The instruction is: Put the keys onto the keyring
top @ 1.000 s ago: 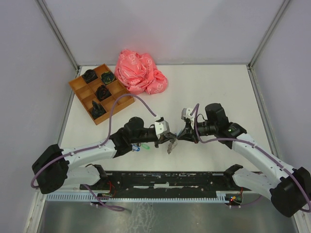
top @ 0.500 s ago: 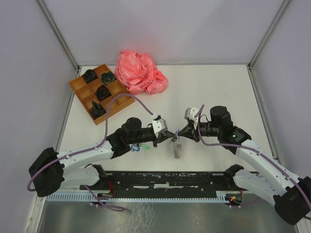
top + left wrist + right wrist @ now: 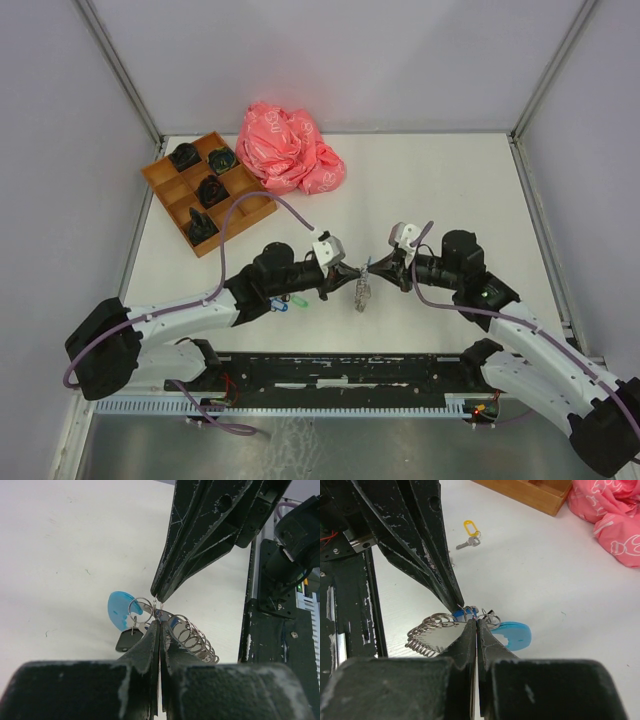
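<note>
— Only our right wrist camera caught the yellow-tagged key (image 3: 471, 529) on the desk (image 3: 560, 570).
— We saw the left gripper (image 3: 345, 270) and right gripper (image 3: 386, 267) pressed together, both pinching the keyring (image 3: 361, 292) above the desk.

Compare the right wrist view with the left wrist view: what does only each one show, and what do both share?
Only the right wrist view: a yellow-tagged key lying on the table, a corner of the wooden tray and the pink bag. Only the left wrist view: a black tag by the keyring. Both: the left claw and right claw, shut, tips meeting at the keyring, with its light blue piece.
</note>
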You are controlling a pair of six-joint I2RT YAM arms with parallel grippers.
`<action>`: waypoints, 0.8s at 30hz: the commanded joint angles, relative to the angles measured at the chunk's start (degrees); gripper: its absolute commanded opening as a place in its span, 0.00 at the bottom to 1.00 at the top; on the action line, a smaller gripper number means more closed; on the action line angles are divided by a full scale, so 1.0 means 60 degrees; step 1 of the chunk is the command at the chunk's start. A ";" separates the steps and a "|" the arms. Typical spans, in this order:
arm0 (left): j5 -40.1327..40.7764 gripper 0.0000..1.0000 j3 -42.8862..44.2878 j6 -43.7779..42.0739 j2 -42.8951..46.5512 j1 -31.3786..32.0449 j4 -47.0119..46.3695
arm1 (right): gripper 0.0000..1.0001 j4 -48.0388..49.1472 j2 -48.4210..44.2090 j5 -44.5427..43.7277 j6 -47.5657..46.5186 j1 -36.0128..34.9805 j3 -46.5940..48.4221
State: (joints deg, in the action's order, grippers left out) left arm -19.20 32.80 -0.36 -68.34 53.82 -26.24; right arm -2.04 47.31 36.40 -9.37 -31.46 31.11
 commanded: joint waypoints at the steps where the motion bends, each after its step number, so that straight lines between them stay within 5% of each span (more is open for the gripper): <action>1: 0.0382 0.03 -0.0200 0.0540 0.0133 -0.0032 -0.0149 | 0.01 0.1629 -0.0382 -0.1081 0.0086 0.0092 -0.0085; 13: 0.1526 0.25 -0.0151 0.1387 -0.0556 -0.0151 -0.0559 | 0.00 0.2651 0.0228 -0.1553 0.0177 0.0087 0.0154; 24: 0.1485 0.40 -0.0694 0.1686 0.0374 -0.0841 -0.1061 | 0.01 0.3130 0.0316 -0.1336 0.0089 0.0082 -0.0030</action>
State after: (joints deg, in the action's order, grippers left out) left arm -10.00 28.86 7.94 -68.75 49.54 -28.42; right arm 10.00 49.84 27.29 -8.43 -31.05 29.78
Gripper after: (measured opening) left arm 0.392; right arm 0.012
